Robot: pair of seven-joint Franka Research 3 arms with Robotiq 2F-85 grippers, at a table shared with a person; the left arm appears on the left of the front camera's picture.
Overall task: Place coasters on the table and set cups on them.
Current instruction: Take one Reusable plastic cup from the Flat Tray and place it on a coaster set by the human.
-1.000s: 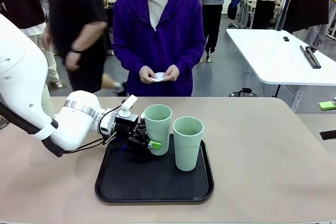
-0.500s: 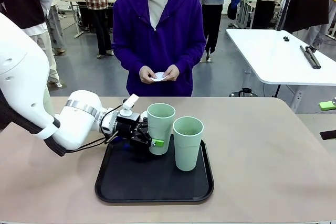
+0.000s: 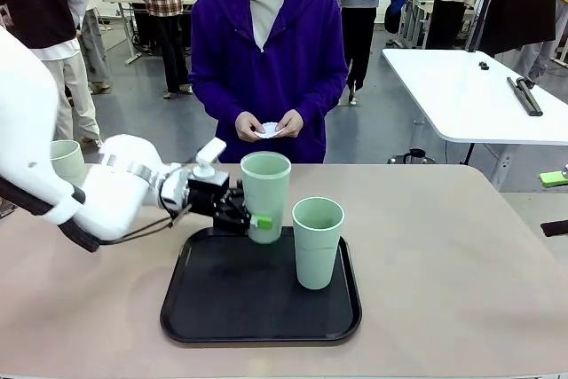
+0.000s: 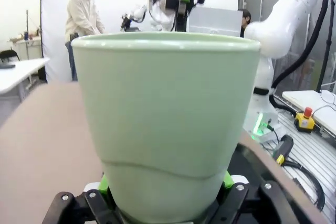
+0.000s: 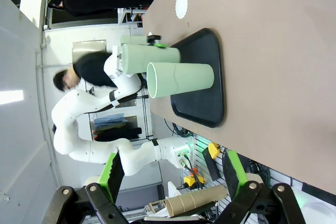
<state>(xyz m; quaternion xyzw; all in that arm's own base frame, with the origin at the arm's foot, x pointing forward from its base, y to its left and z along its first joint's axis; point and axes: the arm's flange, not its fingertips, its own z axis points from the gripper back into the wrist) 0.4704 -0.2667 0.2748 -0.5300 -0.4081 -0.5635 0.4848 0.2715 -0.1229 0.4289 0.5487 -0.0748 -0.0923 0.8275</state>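
aiming for the coaster (image 5: pixel 181 4) near twelve o'clock of the tray (image 3: pixel 222 299), carry the cup (image 3: pixel 266 185) level; your left gripper (image 3: pixel 257 221) clamps its base, right gripper (image 5: pixel 173 171) gapes.

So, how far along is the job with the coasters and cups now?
Done: one coaster lies bare on the table. In hand: the left gripper holds one cup lifted clear of the black tray. To do: the second cup stands on the tray, and the person's hands hold another coaster.
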